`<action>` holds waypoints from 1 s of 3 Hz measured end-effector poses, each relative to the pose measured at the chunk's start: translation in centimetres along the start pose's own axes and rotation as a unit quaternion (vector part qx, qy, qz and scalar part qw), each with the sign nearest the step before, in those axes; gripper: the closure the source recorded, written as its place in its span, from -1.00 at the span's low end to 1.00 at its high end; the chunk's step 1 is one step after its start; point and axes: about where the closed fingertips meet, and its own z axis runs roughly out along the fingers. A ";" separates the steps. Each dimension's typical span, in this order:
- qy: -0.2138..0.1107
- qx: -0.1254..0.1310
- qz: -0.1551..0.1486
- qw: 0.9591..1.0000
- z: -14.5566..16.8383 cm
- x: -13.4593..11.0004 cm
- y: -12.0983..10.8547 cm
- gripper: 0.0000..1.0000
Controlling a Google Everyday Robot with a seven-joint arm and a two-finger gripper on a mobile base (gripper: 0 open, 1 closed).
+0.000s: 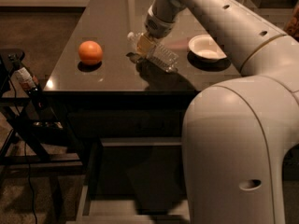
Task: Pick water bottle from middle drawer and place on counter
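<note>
I see the gripper at upper centre, down over the small clear ribbed plastic water bottle lying on the glossy grey-brown counter. It grips the bottle. The grey-walled middle drawer stands open below.

Pincer blurred at water bottle on counter; middle drawer cut by btm edge.

You are looking at a glossy, smooth counter that reflects the light. On it lies a clear, ribbed plastic water bottle, with the gripper at its capped end. The arm's shell looks like smooth matt white plastic, the bowl smooth white, and the orange soft-sheened.
</note>
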 end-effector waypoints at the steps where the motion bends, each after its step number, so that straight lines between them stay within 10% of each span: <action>1: 0.000 0.000 0.000 1.000 0.0 0.0 0.0 0.61; 3: 0.000 0.000 0.000 1.000 0.0 0.0 0.0 -0.32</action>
